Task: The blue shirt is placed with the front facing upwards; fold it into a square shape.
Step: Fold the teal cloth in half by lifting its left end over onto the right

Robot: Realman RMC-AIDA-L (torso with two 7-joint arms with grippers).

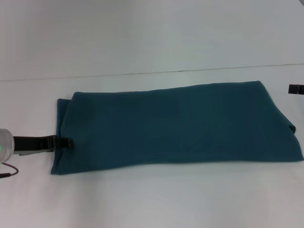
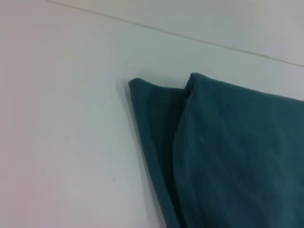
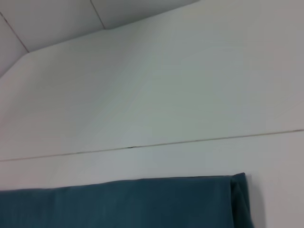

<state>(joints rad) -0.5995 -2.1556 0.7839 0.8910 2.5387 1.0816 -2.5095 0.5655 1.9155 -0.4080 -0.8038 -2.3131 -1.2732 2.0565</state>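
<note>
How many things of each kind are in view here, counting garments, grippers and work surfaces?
Shirts: 1, the blue shirt, folded into a long band.
Grippers: 2, the left gripper at the shirt's left end, the right gripper at the picture's right edge.
Tables: 1, the white table.
Total: 4

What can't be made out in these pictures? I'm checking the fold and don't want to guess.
- Right hand: head view's edge cuts it off; only a dark tip shows.
- Left hand: at the blue shirt's left edge, too small to judge grip; absent from its wrist view.
- Shirt's lettering and label: folded out of sight in all views.
- Shirt's right corner: cut off in head view.
</note>
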